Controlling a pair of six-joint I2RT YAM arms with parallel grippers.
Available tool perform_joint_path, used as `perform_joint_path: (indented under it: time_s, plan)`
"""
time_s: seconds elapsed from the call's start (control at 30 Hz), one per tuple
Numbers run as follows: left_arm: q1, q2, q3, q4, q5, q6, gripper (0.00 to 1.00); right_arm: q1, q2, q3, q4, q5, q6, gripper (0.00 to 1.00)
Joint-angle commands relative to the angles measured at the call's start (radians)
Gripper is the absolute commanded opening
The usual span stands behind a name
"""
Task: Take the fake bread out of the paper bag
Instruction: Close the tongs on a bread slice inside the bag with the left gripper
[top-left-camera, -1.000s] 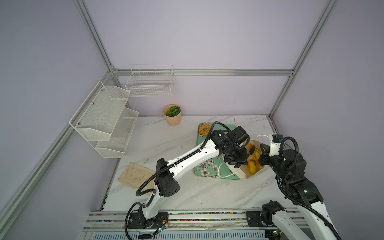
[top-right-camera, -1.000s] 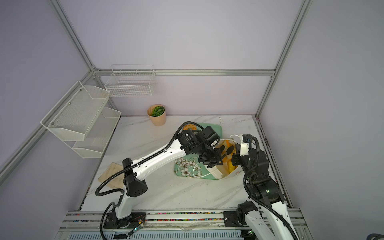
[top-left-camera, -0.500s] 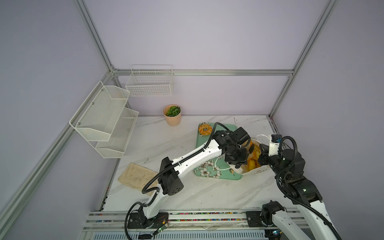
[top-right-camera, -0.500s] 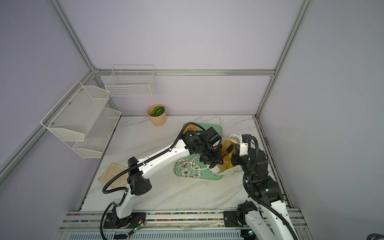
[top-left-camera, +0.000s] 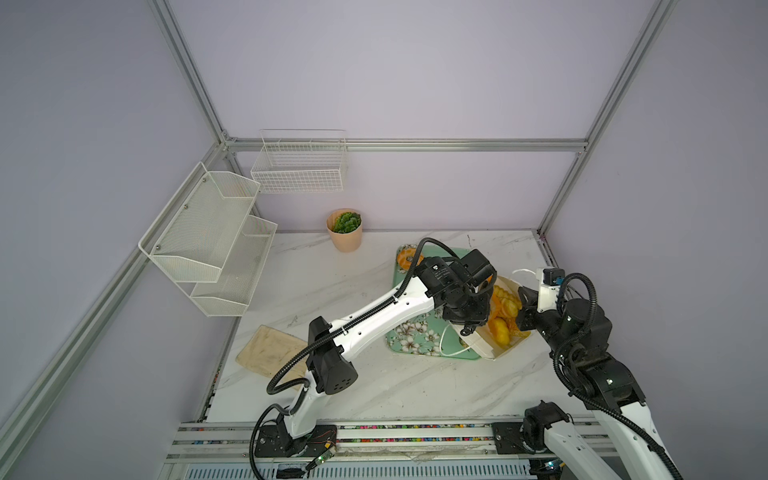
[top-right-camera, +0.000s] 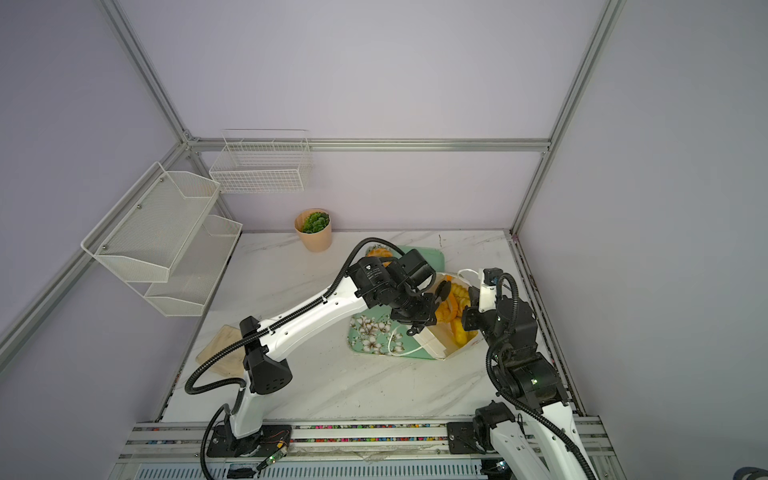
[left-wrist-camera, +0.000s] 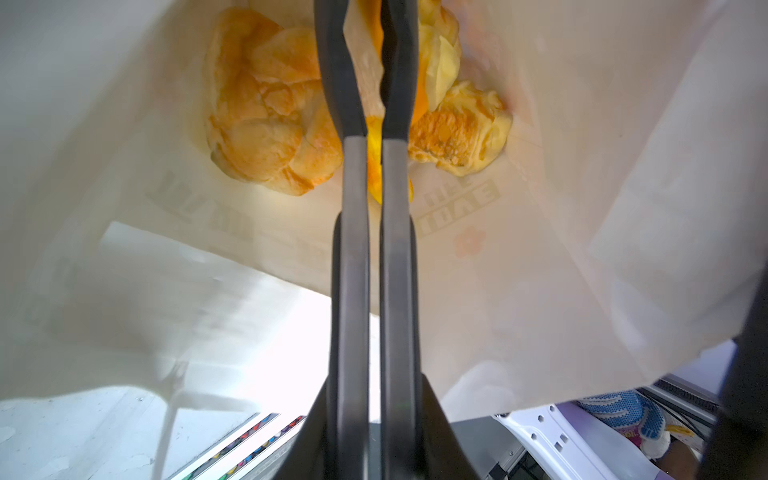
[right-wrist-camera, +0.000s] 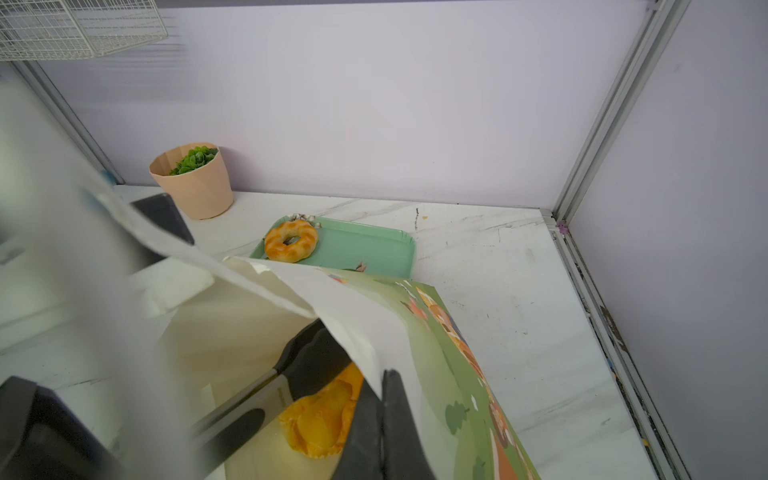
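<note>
Paper bag (top-left-camera: 478, 343) sits right of centre in both top views. It is tilted with the mouth open, over the lower right corner of the green floral tray (top-left-camera: 409, 336) on the bench (top-left-camera: 374, 382). Fake bread (top-left-camera: 500, 328) is inside the bag; in the left wrist view golden ridged loaves are piled deep in it, upper middle of frame. Left gripper (left-wrist-camera: 368, 16) is inside the bag, fingers (left-wrist-camera: 353, 249) nearly together, pinching a pale slice (left-wrist-camera: 368, 62) with an orange edge. Right gripper (right-wrist-camera: 380, 386) is at lower middle of the right wrist view, its fingers (right-wrist-camera: 399, 424) pressed together on the bag's rim, clamping the paper. Ring donut (right-wrist-camera: 291, 241) lies outside the bag on the tray's far end, near the peach plant pot (right-wrist-camera: 195, 187).
</note>
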Motion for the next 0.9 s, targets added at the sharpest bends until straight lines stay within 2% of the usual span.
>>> perform_joint_path:
  time_s: [0.0,0.2,0.3,0.4,0.5,0.67,0.87]
  plan:
    - [0.015,-0.103,-0.061,0.056,-0.058,0.006,0.01,0.001,-0.004,0.01,0.042,0.007,-0.009,0.0]
    - [0.014,-0.113,-0.085,0.071,-0.016,-0.002,0.01,0.001,-0.008,0.01,0.039,0.013,-0.009,0.0]
    - [0.006,-0.096,-0.063,0.086,0.02,-0.019,0.21,0.001,-0.004,0.012,0.039,0.012,-0.009,0.0]
    - [-0.009,-0.072,-0.028,0.087,0.025,-0.032,0.31,0.001,-0.002,0.011,0.039,0.01,-0.01,0.0]
    - [-0.026,-0.038,0.0,0.086,0.031,-0.047,0.34,0.001,-0.002,0.011,0.039,0.021,-0.01,0.0]
    - [-0.052,0.017,0.068,0.086,0.027,-0.055,0.39,0.001,-0.003,0.023,0.024,0.116,0.006,0.0]
    - [-0.055,0.044,0.093,0.084,0.022,-0.059,0.43,0.001,0.011,0.026,0.028,0.108,0.007,0.0]
